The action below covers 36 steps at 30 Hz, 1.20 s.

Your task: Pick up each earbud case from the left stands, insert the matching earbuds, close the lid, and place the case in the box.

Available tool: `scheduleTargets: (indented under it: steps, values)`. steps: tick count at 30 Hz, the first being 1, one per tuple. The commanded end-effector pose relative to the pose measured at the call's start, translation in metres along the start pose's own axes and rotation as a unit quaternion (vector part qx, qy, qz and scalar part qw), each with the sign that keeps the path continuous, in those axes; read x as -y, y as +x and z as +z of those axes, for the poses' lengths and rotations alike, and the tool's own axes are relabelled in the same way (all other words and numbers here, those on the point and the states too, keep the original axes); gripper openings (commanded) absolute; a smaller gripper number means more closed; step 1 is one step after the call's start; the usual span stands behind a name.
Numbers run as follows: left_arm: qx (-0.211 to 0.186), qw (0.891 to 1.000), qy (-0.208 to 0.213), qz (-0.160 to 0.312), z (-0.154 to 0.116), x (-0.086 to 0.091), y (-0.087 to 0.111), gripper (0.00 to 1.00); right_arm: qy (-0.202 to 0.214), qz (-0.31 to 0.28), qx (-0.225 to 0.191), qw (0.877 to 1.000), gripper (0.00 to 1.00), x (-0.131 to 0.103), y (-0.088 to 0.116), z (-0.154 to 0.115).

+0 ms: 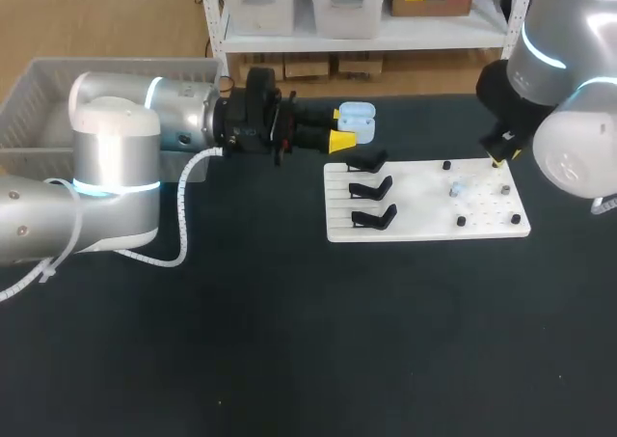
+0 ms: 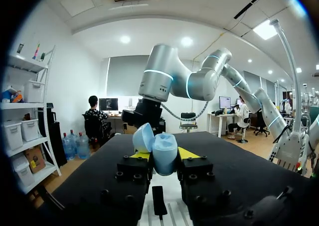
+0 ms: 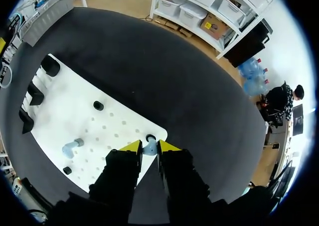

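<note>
My left gripper [image 1: 339, 128] is shut on a light blue earbud case [image 1: 356, 119], held above the table just beyond the white board [image 1: 424, 220]. In the left wrist view the case [image 2: 164, 156] sits between the fingers with its lid [image 2: 143, 137] swung open. My right gripper [image 1: 498, 157] is down at the board's far right corner. Seen from the right wrist, it [image 3: 149, 146] is shut on a light blue earbud [image 3: 148, 148] beside a black peg [image 3: 150, 137]. A second blue earbud [image 1: 458, 189] [image 3: 71, 147] lies on the board's middle right.
Three black stands [image 1: 371, 188] line the board's left side, and none of them holds a case. Small black pegs [image 1: 461, 221] dot its right half. A grey slatted box [image 1: 39, 99] stands at the table's far left, behind my left arm.
</note>
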<state>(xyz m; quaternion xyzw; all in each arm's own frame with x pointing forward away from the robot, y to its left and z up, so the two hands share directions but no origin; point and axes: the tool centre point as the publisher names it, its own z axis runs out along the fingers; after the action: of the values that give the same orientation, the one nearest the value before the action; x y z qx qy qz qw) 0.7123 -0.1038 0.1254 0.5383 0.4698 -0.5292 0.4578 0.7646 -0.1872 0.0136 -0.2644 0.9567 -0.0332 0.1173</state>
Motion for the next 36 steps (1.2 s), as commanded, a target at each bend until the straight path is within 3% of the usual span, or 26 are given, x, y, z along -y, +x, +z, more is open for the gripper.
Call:
scheduleTargets:
  steps: [1, 7, 12, 19, 26, 36]
  values:
    - [0.001, 1.0, -0.001, 0.001, 0.0, 0.001, 0.001, 0.0, 0.009, -0.004, 0.002, 1.0, 0.0, -0.005, 0.004, -0.015]
    - [0.001, 1.0, -0.001, 0.001, 0.0, 0.001, 0.001, 0.0, 0.037, 0.002, -0.011, 0.999, 0.0, -0.02, 0.007, -0.061]
    - [0.001, 1.0, -0.001, 0.001, 0.0, 0.001, 0.001, 0.0, 0.052, 0.078, -0.028, 0.995, 0.0, -0.045, 0.006, -0.113]
    - [0.001, 1.0, -0.001, 0.001, 0.0, 0.001, 0.001, 0.0, 0.073, 0.148, -0.031, 0.986, 0.0, -0.089, 0.011, -0.159]
    - [0.001, 1.0, -0.001, 0.001, 0.0, 0.001, 0.001, 0.0, 0.058, 0.207, -0.006, 0.977, 0.0, -0.131, 0.022, -0.179]
    - [0.001, 1.0, -0.001, 0.001, 0.0, 0.001, 0.001, 0.0, 0.058, 0.207, -0.006, 0.977, 0.0, -0.131, 0.022, -0.179]
